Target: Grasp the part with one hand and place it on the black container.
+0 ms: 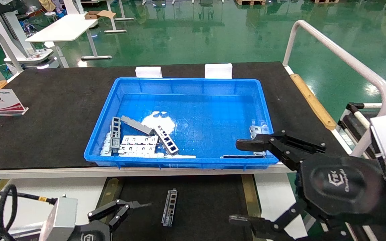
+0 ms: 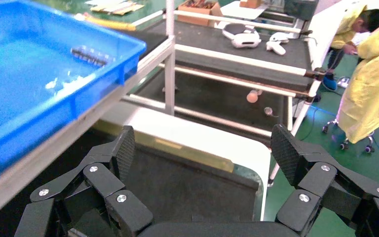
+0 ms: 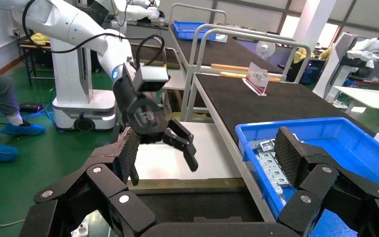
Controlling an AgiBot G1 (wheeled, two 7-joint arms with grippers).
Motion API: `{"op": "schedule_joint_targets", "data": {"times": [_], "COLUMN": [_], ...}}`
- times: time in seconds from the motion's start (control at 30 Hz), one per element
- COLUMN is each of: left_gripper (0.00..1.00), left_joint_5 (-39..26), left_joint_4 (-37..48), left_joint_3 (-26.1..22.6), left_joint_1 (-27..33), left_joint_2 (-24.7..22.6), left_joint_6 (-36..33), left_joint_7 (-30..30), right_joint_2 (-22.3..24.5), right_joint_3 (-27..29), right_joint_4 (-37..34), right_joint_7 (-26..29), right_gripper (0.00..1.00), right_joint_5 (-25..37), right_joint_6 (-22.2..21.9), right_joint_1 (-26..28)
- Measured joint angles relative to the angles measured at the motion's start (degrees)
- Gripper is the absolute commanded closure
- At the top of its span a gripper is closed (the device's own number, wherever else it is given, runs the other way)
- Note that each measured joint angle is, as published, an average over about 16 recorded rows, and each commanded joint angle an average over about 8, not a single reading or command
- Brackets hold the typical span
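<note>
Slim grey cutout-lined part [image 1: 169,207]

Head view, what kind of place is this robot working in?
Probably a factory floor or robot test hall. The signs: a glossy green floor, a blue bin of stamped metal parts on a railed workbench, and another white robot arm in the right wrist view.

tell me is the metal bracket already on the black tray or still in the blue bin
On the tray. One metal bracket lies flat on the black tray, free of both open grippers; more remain in the blue bin.
</note>
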State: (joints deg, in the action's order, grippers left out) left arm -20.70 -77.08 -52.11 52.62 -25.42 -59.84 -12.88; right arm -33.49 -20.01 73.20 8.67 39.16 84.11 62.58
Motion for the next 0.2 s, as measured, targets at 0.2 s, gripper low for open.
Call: {"op": "schedule_joint_targets", "data": {"times": [0.2], "left_gripper": [0.0], "left_joint_5": [0.0], "left_joint_4": [-0.11], "left_joint_3": [0.41], "left_joint_1": [1.15], "left_joint_2": [0.19], "left_joint_6": [-1.24], "left_joint_7": [0.29], "right_joint_2": [0.0], "right_joint_3": [0.0], "right_joint_4": [0.0], "right_joint_7": [0.0], "right_gripper": [0.0], "right_joint_5": [0.0], "right_joint_6": [0.0], "right_joint_1": [0.0]}}
